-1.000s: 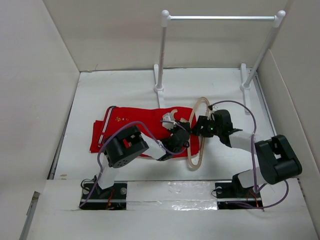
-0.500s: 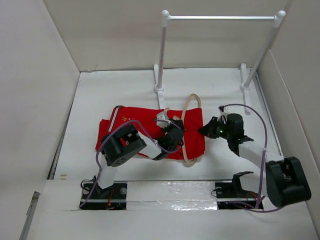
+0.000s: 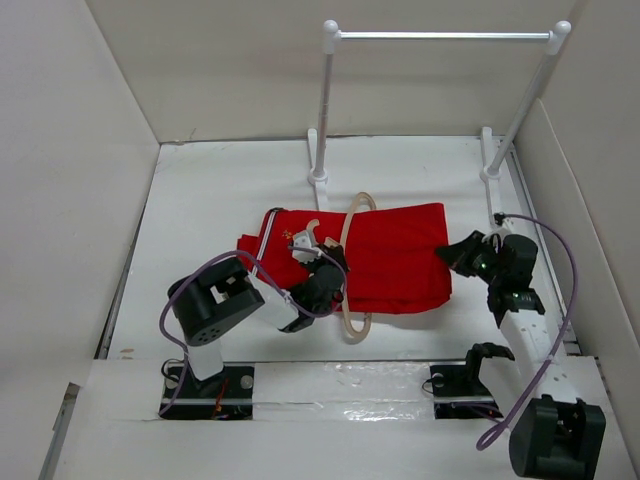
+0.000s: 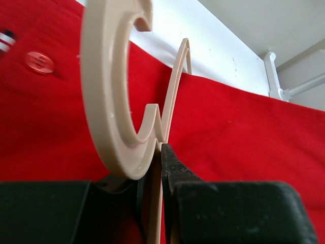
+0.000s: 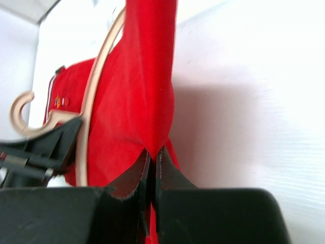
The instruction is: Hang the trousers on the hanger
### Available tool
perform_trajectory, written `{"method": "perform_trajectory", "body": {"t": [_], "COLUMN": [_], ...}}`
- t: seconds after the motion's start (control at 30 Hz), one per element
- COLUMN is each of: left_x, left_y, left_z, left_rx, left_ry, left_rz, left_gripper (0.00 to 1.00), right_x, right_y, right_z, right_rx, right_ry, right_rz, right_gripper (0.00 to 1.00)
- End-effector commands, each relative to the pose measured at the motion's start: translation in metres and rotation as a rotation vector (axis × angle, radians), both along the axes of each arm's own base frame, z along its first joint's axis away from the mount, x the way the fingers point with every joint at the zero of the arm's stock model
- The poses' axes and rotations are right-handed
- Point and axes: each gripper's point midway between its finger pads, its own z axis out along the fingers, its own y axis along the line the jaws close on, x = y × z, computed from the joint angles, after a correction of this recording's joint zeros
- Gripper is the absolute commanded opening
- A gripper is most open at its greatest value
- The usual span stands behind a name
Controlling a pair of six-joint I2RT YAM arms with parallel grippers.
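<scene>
Since the right tool (image 3: 458,254) has drawn back toward its own side, the red cloth has slid with it.

Left tool (image 4: 152,170): clamped on the hanger (image 4: 104,91) just below the hook.

The hanger stands on edge, ringing the trousers (image 3: 395,255), which lie across the surface (image 3: 220,190). Roughly half the cloth now shows past the frame.

Right tool: pinched shut on the leg end.

Judgement: threading well along, only draping left.

White-posted rack (image 3: 440,36) stands at the back.
</scene>
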Motion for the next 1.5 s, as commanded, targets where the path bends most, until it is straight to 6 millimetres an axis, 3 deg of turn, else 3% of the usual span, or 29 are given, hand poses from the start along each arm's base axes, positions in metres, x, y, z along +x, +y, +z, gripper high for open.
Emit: {"method": "perform_trajectory", "body": {"t": [0.0, 0.23, 0.3, 0.57, 0.63, 0.67, 0.7, 0.83, 0.93, 0.97, 1.0, 1.07, 1.1, 1.13, 1.17, 1.23, 1.27, 1.3, 1.33, 1.4, 1.47], "left_x": [-0.004, -0.008, -0.006, -0.011, -0.018, -0.018, -0.022, -0.028, -0.031, -0.032, -0.031, -0.03, -0.031, -0.03, -0.031, -0.031, -0.031, -0.031, -0.031, -0.032, -0.036], "left_y": [0.028, 0.036, 0.04, 0.023, 0.015, 0.015, 0.011, 0.001, -0.005, -0.006, -0.006, -0.008, -0.009, -0.011, -0.012, -0.013, -0.014, -0.014, -0.015, -0.016, -0.019], "left_z": [0.005, 0.025, 0.03, 0.067, 0.08, 0.084, 0.09, 0.107, 0.12, 0.123, 0.126, 0.13, 0.131, 0.134, 0.134, 0.136, 0.136, 0.137, 0.139, 0.139, 0.14], "left_rx": [0.146, 0.18, 0.198, 0.141, 0.115, 0.107, 0.091, 0.051, 0.02, 0.016, 0.01, 0.015, 0.015, 0.012, 0.013, 0.012, 0.012, 0.011, 0.008, 0.001, -0.002], "left_ry": [-0.025, -0.054, -0.053, -0.108, -0.121, -0.124, -0.13, -0.144, -0.155, -0.158, -0.161, -0.167, -0.168, -0.17, -0.169, -0.165, -0.164, -0.162, -0.162, -0.157, -0.157], "left_rz": [0.042, 0.07, 0.097, 0.059, 0.034, 0.035, 0.019, -0.007, -0.032, -0.035, -0.034, -0.035, -0.042, -0.047, -0.05, -0.058, -0.059, -0.062, -0.063, -0.072, -0.086], "left_gripper": [0.0, 0.0, 0.0, 0.0, 0.0, 0.0, 0.0, 0.0, 0.0, 0.0, 0.0, 0.0, 0.0, 0.0, 0.0, 0.0, 0.0, 0.0, 0.0, 0.0, 0.0], "right_x": [0.022, 0.028, 0.03, 0.029, 0.028, 0.026, 0.026, 0.014, -0.003, -0.015, -0.022, -0.034, -0.057, -0.066, -0.066, -0.092, -0.089, -0.093, -0.095, -0.095, -0.094], "right_y": [-0.033, -0.033, -0.042, -0.045, -0.045, -0.045, -0.042, -0.028, 0.011, 0.042, 0.058, 0.092, 0.124, 0.137, 0.145, 0.176, 0.179, 0.186, 0.191, 0.205, 0.218], "right_z": [0.046, 0.024, 0.021, 0.003, 0.01, 0.012, 0.018, 0.048, 0.064, 0.062, 0.061, 0.073, 0.062, 0.062, 0.068, 0.063, 0.064, 0.063, 0.061, 0.056, 0.051], "right_rx": [-0.062, -0.026, -0.039, -0.061, -0.072, -0.08, -0.093, -0.14, -0.089, -0.024, 0.016, 0.141, 0.18, 0.206, 0.238, 0.249, 0.254, 0.258, 0.259, 0.256, 0.236], "right_ry": [-0.137, -0.072, -0.065, -0.019, -0.038, -0.039, -0.058, -0.111, -0.154, -0.155, -0.157, -0.197, -0.174, -0.173, -0.186, -0.154, -0.156, -0.149, -0.146, -0.134, -0.109], "right_rz": [-0.118, -0.091, -0.138, -0.145, -0.142, -0.139, -0.13, -0.109, 0.0, 0.088, 0.134, 0.203, 0.314, 0.342, 0.311, 0.397, 0.35, 0.356, 0.356, 0.362, 0.387], "right_gripper": [0.0, 0.0, 0.0, 0.0, 0.17, 0.28, 0.47, 0.76, 0.79, 0.68, 0.54, 0.16, 0.0, 0.0, 0.0, 0.18, 0.32, 0.58, 0.66, 0.73, 0.73]}}
